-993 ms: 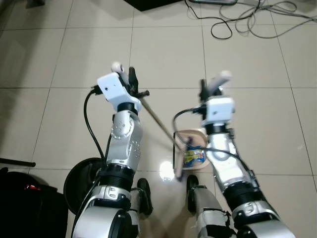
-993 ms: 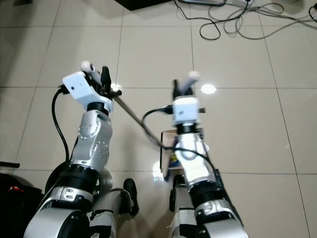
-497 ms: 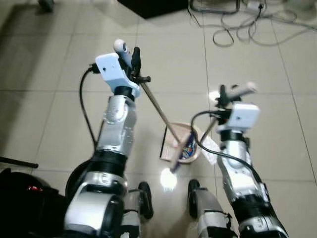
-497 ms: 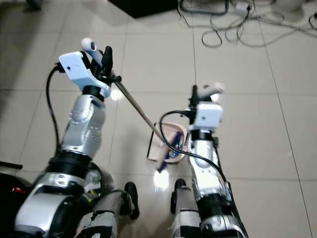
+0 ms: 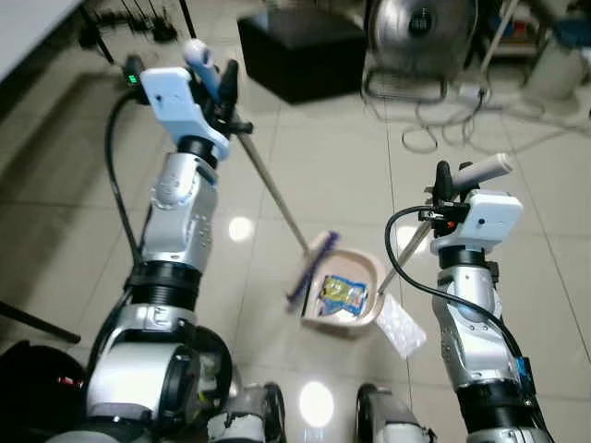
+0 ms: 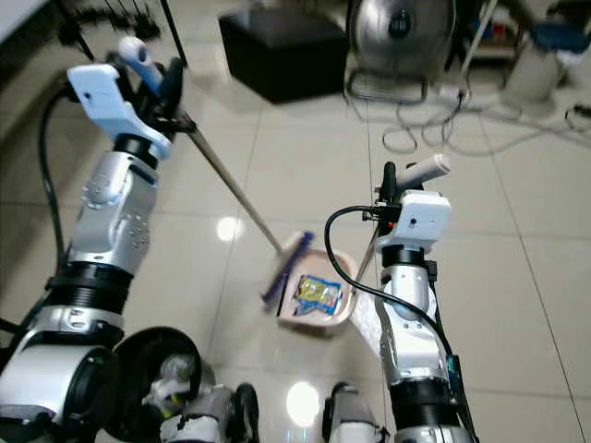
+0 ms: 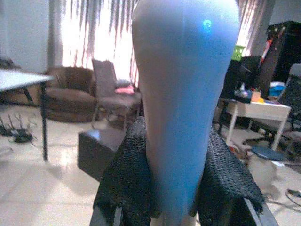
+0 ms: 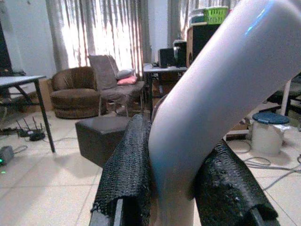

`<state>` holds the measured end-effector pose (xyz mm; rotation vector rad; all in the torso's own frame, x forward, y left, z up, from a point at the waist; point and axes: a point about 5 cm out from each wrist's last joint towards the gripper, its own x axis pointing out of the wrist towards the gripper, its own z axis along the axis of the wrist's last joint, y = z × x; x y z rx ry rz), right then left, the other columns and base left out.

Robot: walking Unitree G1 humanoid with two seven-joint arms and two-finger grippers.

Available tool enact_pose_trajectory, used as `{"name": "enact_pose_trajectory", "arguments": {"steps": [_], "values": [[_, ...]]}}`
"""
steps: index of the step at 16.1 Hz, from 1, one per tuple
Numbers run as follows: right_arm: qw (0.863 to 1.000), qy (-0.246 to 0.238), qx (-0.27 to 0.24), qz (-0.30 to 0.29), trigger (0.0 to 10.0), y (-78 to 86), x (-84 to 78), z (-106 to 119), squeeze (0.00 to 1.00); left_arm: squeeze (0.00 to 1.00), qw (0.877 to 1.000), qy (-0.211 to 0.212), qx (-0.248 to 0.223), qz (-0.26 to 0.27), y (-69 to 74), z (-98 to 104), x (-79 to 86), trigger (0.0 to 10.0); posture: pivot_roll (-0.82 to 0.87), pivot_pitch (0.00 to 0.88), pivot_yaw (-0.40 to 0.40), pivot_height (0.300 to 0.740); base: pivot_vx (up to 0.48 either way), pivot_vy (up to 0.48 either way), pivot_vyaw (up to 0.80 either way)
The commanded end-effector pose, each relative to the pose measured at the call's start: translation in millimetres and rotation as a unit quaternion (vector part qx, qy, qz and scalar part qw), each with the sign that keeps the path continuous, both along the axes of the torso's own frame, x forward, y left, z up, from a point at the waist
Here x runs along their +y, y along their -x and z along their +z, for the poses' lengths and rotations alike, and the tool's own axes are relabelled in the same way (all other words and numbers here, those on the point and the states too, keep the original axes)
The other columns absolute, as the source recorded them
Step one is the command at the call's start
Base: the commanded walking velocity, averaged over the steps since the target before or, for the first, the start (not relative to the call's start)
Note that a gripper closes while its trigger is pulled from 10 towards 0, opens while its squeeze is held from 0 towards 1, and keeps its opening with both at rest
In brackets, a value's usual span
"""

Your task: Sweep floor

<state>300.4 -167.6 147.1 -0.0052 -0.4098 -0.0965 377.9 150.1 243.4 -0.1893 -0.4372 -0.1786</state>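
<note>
Two tools are in play, one in each claw. Our left claw (image 5: pixel 222 88) is clamped on the pale blue grip of a long thin metal-shafted broom (image 5: pixel 272 189); in the left wrist view its mesh-textured black fingers (image 7: pixel 127 183) press both sides of that smooth rounded handle. The shaft's long axis slants down from the raised left claw toward the middle of the glossy beige tiled floor (image 5: pixel 332 166), ending in a purple-bristled head (image 5: pixel 305 274) that touches the left rim of the beige plastic dustpan (image 5: pixel 365 314). Our right claw (image 5: pixel 452 180) is closed around the white tubular dustpan handle (image 8: pixel 211 94), which runs down to the pan just ahead of our feet. Inside the pan lies a crinkled yellow-and-blue wrapper (image 5: pixel 342 293), and a white bubble-textured sheet (image 5: pixel 402 328) sits on the tiles against the pan's right edge. We judge that sheet to be the remaining litter; it lies on the far side of the pan from the bristles, nearer the right arm.
</note>
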Motion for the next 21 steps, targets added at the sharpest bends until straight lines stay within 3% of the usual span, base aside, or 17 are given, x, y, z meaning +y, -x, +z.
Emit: {"name": "enact_pose_trajectory", "arguments": {"steps": [1,3,4,6,7,12,15,18,21], "values": [[1.000,-0.011,-0.020,0.003,10.0,1.9,-2.6,12.5,0.00,0.00,1.000,-0.011,-0.016,0.023,-1.0,9.9,12.0,10.0,-0.04,0.050,0.080,0.740,0.000,0.000,0.00],[1.000,-0.019,-0.021,0.006,10.0,5.3,-5.7,18.1,0.00,0.00,0.997,-0.060,0.005,0.038,-1.5,1.5,19.3,10.0,-0.04,0.046,0.080,0.740,0.000,0.000,0.00],[0.999,-0.020,-0.025,0.006,10.0,10.8,-10.5,25.7,0.00,0.00,0.993,-0.094,0.060,0.041,0.4,-20.0,25.0,10.0,-0.04,0.045,0.092,0.740,0.000,0.000,0.00],[1.000,-0.019,-0.021,0.002,10.0,14.3,-15.2,31.8,0.00,0.00,0.991,-0.104,0.079,0.027,8.0,-34.9,24.1,10.0,-0.05,0.050,0.098,0.740,0.000,0.000,0.00],[1.000,-0.016,-0.009,-0.003,10.0,17.2,-20.9,40.6,0.00,0.00,0.990,-0.107,0.096,0.009,21.6,-53.1,21.8,10.0,-0.06,0.050,0.095,0.740,0.000,0.000,0.00],[1.000,-0.022,0.009,-0.007,10.0,17.3,-31.9,61.9,0.00,0.00,0.984,-0.105,0.140,-0.028,53.1,-82.3,13.6,10.0,-0.06,0.056,0.084,0.740,0.000,0.000,0.00],[0.999,-0.026,0.023,-0.001,10.0,15.6,-31.7,69.0,0.00,0.00,0.976,-0.110,0.178,-0.058,73.8,-98.4,6.9,10.0,-0.06,0.053,0.083,0.740,0.000,0.000,0.00],[0.999,-0.023,0.029,0.024,10.0,11.8,-26.9,81.4,0.00,0.00,0.967,-0.128,0.215,-0.059,95.5,-113.5,12.8,10.0,-0.06,0.047,0.068,0.740,-0.089,0.000,0.00],[0.999,-0.020,0.029,0.037,10.0,9.2,-24.8,89.3,0.00,0.00,0.962,-0.139,0.230,-0.057,103.8,-117.7,18.2,10.0,-0.05,0.047,0.061,0.740,-0.310,0.000,0.00]]}}
